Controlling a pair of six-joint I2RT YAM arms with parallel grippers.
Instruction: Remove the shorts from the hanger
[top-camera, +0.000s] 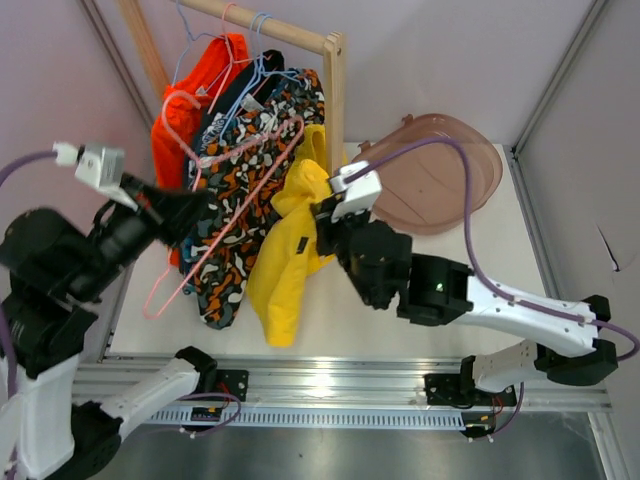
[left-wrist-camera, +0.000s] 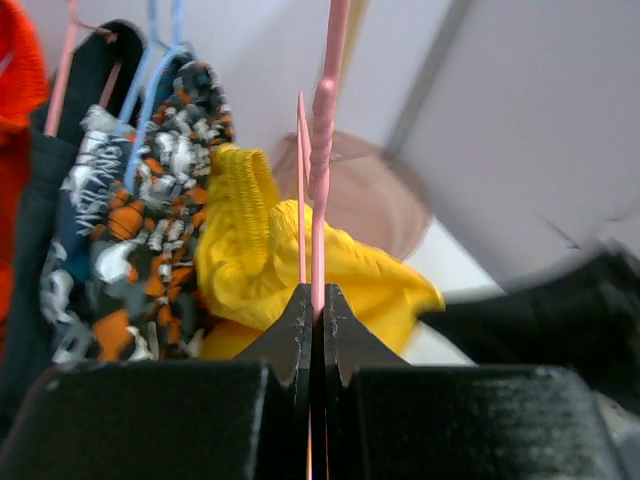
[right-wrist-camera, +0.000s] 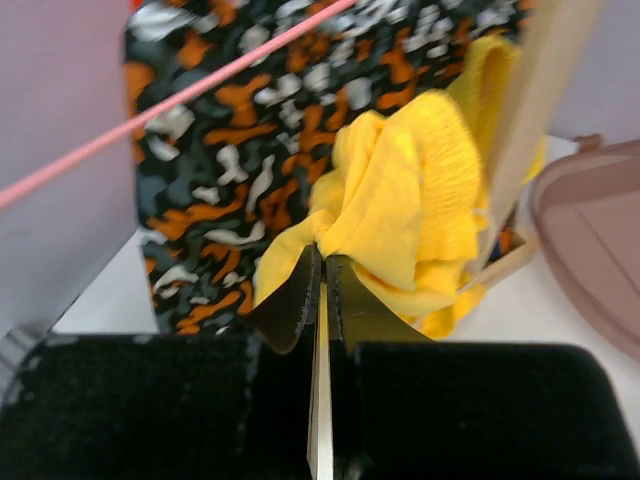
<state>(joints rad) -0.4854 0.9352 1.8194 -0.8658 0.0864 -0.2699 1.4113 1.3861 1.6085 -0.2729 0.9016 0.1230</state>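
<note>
Over the white table (top-camera: 350, 325), my left gripper (left-wrist-camera: 315, 296) was closed on the pink hanger (left-wrist-camera: 320, 150) beside the wooden rack (top-camera: 335, 90), probably to steady it; my right gripper (right-wrist-camera: 322, 262) pinched the yellow shorts (right-wrist-camera: 400, 190) below the rack, seemingly to pull them free.

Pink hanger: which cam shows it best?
Top external. It shows nearly the whole pink hanger, slanting across the camouflage shorts to the left gripper. Left wrist shows only a long stretch of it, running from the shut jaws up to the top edge. Right wrist catches just a thin pink line across the upper left.
</note>
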